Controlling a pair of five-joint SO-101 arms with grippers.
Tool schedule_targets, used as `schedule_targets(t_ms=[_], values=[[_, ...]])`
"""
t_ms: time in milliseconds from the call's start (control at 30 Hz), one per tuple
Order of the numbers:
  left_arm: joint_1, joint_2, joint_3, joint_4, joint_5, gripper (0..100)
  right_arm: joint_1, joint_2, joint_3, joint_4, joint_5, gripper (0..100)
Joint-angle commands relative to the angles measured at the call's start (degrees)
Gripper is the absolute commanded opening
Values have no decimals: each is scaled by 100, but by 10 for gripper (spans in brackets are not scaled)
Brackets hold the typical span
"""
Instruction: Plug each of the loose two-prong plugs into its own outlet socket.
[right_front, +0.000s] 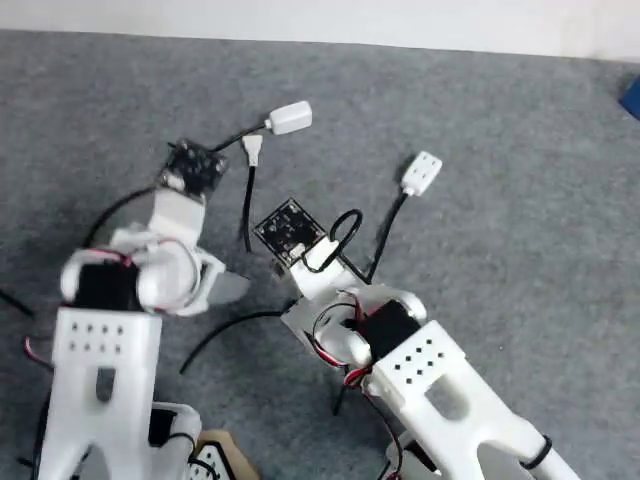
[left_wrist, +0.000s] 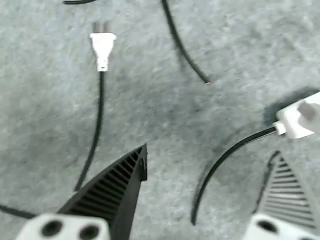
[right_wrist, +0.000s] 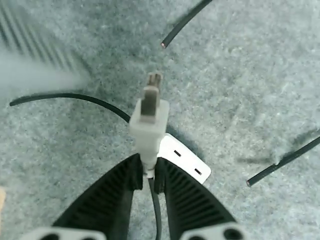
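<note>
Clamping a white two-prong plug, right gripper is squeezing its cord end.
Left gripper is gaping over open grey felt; a loose plug is lying upper centre, near a boxy socket.

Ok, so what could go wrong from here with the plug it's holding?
The right fingers pinch the plug only at its cord end, so it may twist when pushed in. The socket lies loose on the carpet, unheld, and could slide away. A loose cord nearby might snag an arm.
</note>
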Motion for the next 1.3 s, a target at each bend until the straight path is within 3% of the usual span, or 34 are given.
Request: schedule_targets(t_ms=[0,133,533,733,967,1267], values=[[620,-664,347,-448,431,402,-268,-215,-31,-119,-79,8],[971,-760,224,-677,747,400,-523,-207,207,-312,-70,8],[971,-743,690,-721,712,400,-505,-242,13,-75,-44,8],[602,-743,1305,-1389,633,400,-505,-180,-1604,1174,88,7],[585,-743,1385,-1407,580,400,-497,-171,-3169,2316,255,7],[-242,-743,1121,-1424,712,400,382,391,-2747,2571,545,7]])
